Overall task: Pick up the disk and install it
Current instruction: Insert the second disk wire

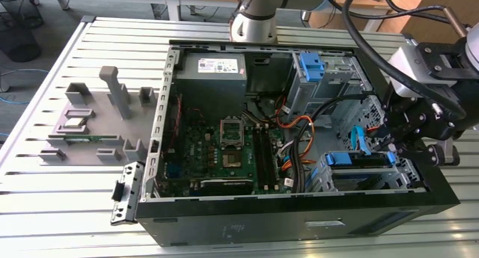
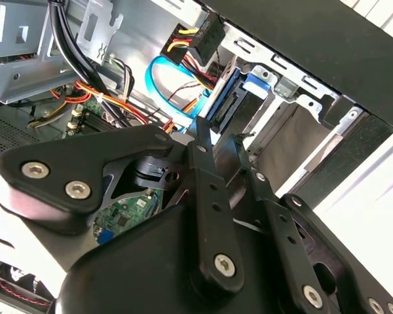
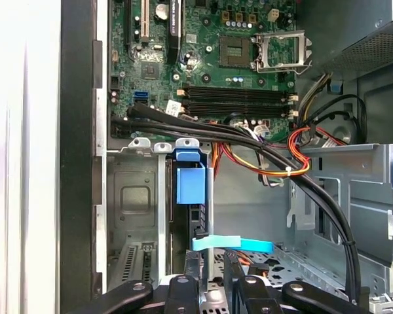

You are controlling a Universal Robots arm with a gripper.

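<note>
Fingers [image 3: 213,288] look nearly closed w/ nothing between them, hovering just above the disk [image 1: 364,159], already seated in the drive cage [image 1: 408,174] by the case's [image 1: 299,224] front edge; cables [image 3: 262,147] crowd nearby.

The exterior view looked down from high up over the open computer case [image 1: 299,207]. Both wrist views sat close inside it, sharing the blue bracket [image 3: 190,183] and orange cables [image 2: 118,98].

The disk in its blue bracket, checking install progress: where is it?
In the exterior view, the disk sits in the drive cage at the open case's right front, beside the hand.
</note>
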